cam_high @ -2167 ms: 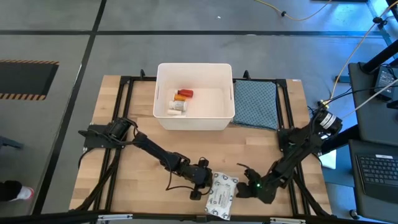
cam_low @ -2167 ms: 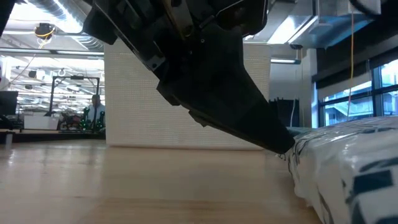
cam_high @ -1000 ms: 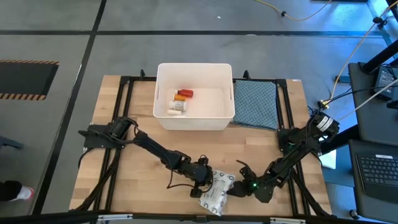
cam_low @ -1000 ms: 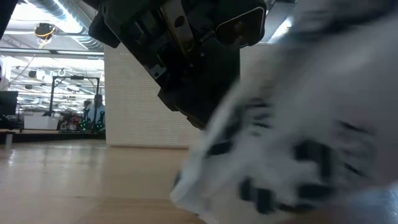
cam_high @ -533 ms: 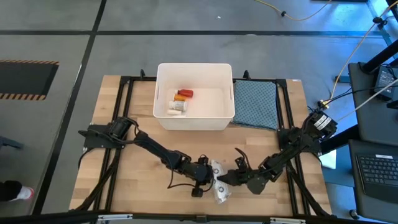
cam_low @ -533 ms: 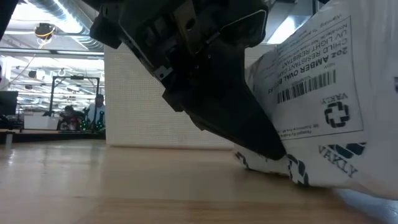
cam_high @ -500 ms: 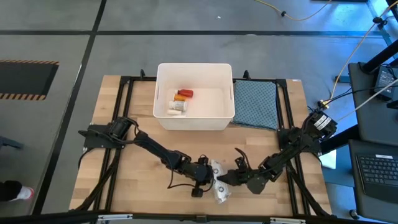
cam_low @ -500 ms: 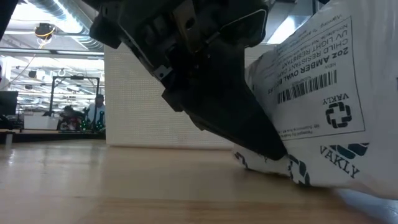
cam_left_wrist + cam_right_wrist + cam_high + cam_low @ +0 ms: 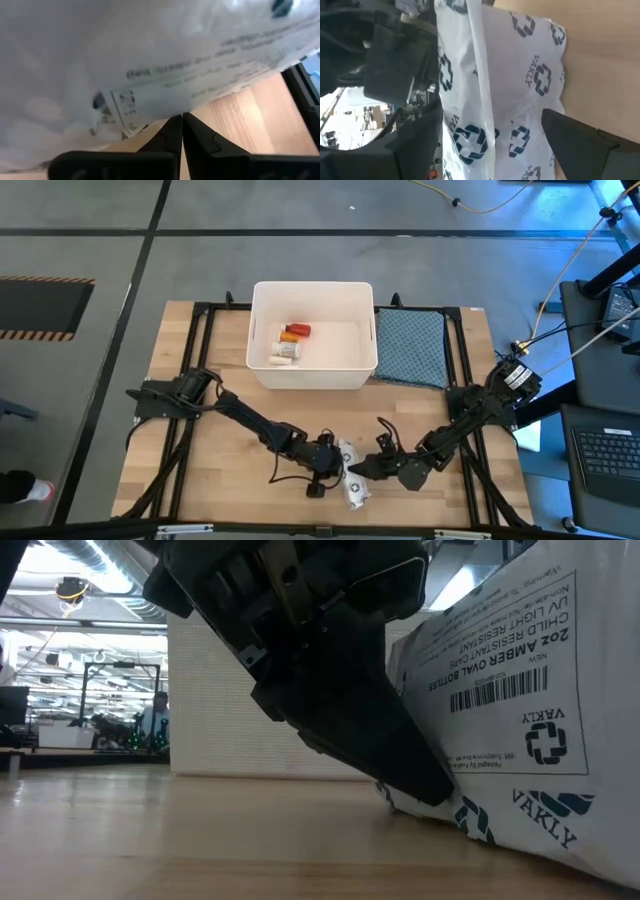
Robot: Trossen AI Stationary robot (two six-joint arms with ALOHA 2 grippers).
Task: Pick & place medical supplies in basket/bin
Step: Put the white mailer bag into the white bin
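I find the white printed plastic supply pouch (image 9: 357,483) at lower centre of the high view, between both arms. My left pincer (image 9: 336,471) is closed beside it; my right pincer (image 9: 365,469) grips it. I judge it soft, slippery, light; pinch its edge.

This is a robotics lab set in a large, open industrial hall. The wooden table (image 9: 200,430) sits on a black metal frame over a grey concrete floor (image 9: 80,240) marked with a black-and-yellow hazard strip (image 9: 45,280), with cables (image 9: 560,290) trailing across it and a laptop (image 9: 605,455) at the right arm's side. Past the table, exposed ceiling ducts (image 9: 90,555), long light strips, test rigs (image 9: 100,700) and a person (image 9: 160,712) at distant benches appear.
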